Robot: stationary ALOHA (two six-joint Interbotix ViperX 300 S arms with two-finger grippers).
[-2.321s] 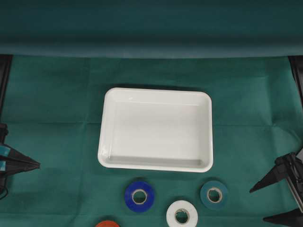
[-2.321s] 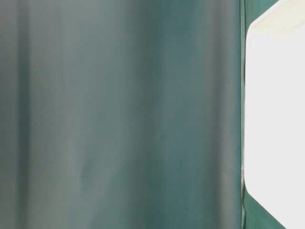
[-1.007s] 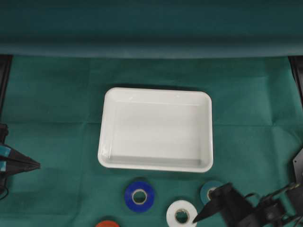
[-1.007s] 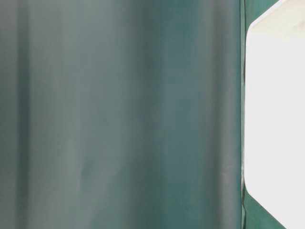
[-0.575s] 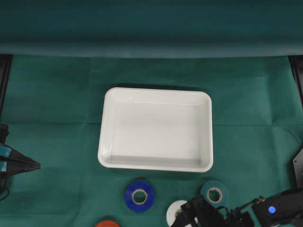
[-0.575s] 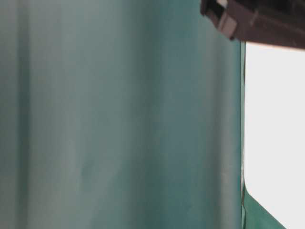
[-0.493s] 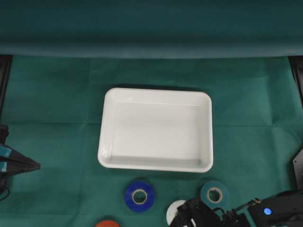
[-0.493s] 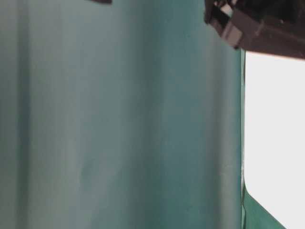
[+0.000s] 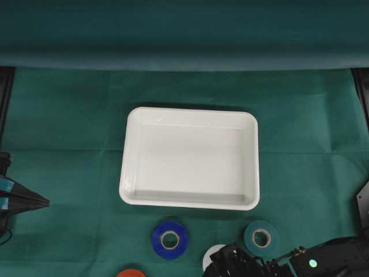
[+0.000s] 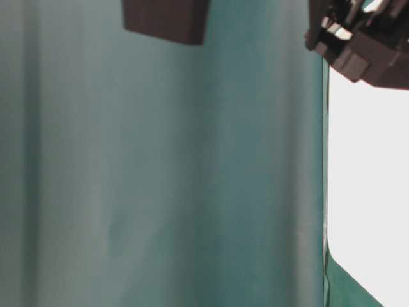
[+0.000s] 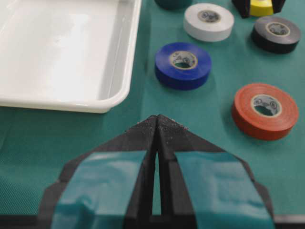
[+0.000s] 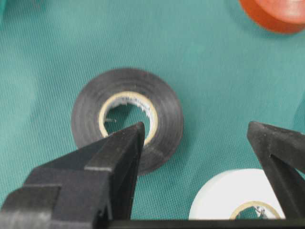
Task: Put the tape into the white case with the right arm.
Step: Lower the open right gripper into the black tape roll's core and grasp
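The all-black right gripper [image 12: 195,143] stands with its jaws wide apart and nothing between them, low over the green cloth [image 9: 69,127]. I judge it is kept wide so that it can take a roll across its whole width. One finger [image 12: 121,148] lies over the rim and the core of the black tape roll [image 12: 127,119]; the other finger is well to the side, near the white tape roll [image 12: 228,195]. Which roll it aims at I cannot tell; the black one seems more probable.

Every roll lies flat on the cloth, with its hole pointing up, so no roll has a long axis along the table. The blue tape roll [image 9: 169,239] and the teal tape roll [image 9: 260,237] lie outside the shallow glossy white rectangular case [image 9: 130,190], near its near edge. The orange tape roll [image 11: 265,110] lies also outside. The case holds no tape.

The left gripper with light-blue bands [image 11: 157,125] is closed, fingertips together, resting at the table's side, I think to stay out of the way.
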